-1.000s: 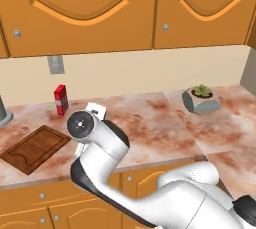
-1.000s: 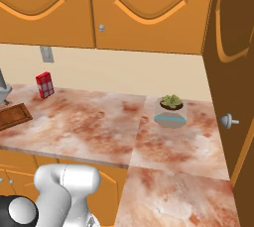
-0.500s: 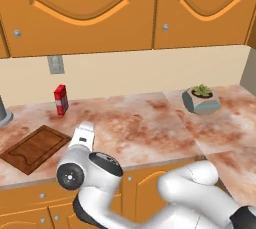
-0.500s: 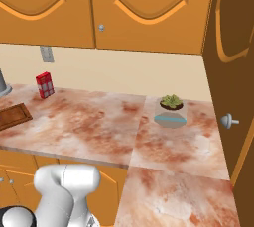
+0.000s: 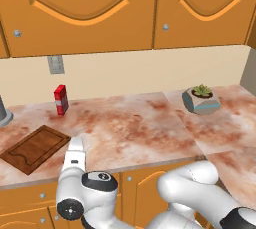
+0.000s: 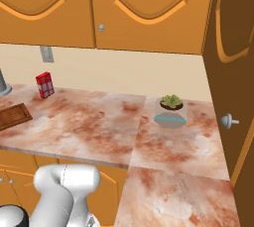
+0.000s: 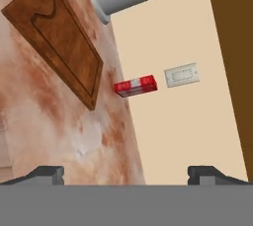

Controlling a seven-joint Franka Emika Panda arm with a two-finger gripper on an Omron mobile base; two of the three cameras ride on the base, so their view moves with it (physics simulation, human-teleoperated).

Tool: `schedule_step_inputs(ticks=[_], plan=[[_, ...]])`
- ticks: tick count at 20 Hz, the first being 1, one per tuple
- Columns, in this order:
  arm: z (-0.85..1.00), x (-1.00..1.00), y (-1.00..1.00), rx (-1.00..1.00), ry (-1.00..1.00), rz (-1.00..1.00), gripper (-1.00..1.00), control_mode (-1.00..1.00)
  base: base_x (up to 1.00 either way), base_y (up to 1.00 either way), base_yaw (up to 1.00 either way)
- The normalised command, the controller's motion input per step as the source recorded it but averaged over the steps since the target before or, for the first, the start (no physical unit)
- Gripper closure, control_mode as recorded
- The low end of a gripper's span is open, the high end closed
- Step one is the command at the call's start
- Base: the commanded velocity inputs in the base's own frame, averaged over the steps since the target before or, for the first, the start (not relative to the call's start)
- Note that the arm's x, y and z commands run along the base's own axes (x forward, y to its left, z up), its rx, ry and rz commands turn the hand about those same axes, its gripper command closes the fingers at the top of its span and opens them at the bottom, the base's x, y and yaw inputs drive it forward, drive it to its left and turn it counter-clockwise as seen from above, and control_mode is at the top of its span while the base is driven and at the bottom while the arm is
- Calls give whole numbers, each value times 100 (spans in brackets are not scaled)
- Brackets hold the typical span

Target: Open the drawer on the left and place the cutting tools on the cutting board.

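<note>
The dark brown cutting board (image 5: 34,148) lies at the counter's left end, also in the right base view (image 6: 12,116) and the hand view (image 7: 54,37). Below the counter edge at the left, the flat orange drawer (image 5: 25,197) with a small silver knob is shut. The cutting tools are out of view. My gripper (image 7: 126,174) is open with nothing between its fingertips (image 7: 47,172). The white hand (image 5: 75,156) sits at the counter's front edge, just right of the board's near corner, and looks across the counter toward the wall.
A red box (image 5: 61,99) stands by the wall behind the board, under a wall outlet (image 5: 55,64). A grey cylinder (image 5: 3,113) is at the far left. A potted plant (image 5: 201,100) sits at the right. A tall cabinet side with a knob (image 6: 228,120) bounds the right.
The arm has folded downward. The hand dropped from above the counter to its front edge, and the wrist joint now hangs below the counter in front of the cabinets. The jaws stayed open.
</note>
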Motion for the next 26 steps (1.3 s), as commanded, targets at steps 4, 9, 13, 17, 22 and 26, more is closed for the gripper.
schedule_step_inputs(ticks=[4, 9, 13, 17, 22, 26], plan=[[-13, 0, 47, -8, -6, 1, -100, -100, 0, 0, 0], [-16, 0, 47, -7, 0, 0, -100, -100, 0, 0, 0], [-8, 0, 33, -1, -4, 0, -100, -100, 0, 0, 0], [-8, 0, 29, -1, -6, 0, -100, -100, 0, 0, 0], [-17, 0, 32, 0, -5, -1, -100, -100, 0, 0, 0], [-21, 0, 36, -1, -7, -2, -100, -100, 0, 0, 0]])
